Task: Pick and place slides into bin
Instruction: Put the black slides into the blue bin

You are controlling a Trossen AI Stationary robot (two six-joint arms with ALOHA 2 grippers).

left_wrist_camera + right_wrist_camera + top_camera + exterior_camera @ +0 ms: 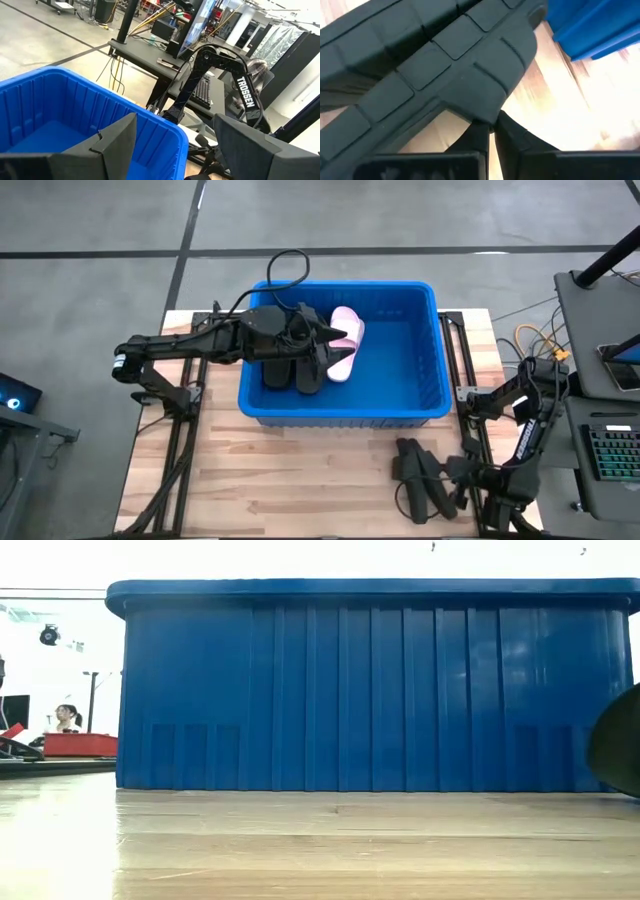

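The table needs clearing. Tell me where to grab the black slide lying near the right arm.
Pinch the black slide by its strap, coming in low from the right gripper's side: the strap side faces that gripper, and the strap is in view. The left gripper hovers over the blue bin.

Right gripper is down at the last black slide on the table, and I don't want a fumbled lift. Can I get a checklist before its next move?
1. Right gripper at the black slide on the table: ok.
2. Firm grip on it: cannot tell; the right wrist view shows fingertips together at the strap's edge.
3. Bin has open floor on its right side: ok.
4. Left gripper clear of the bin: not ok, it is over the slides inside.
5. Pink slide already in the bin: ok.
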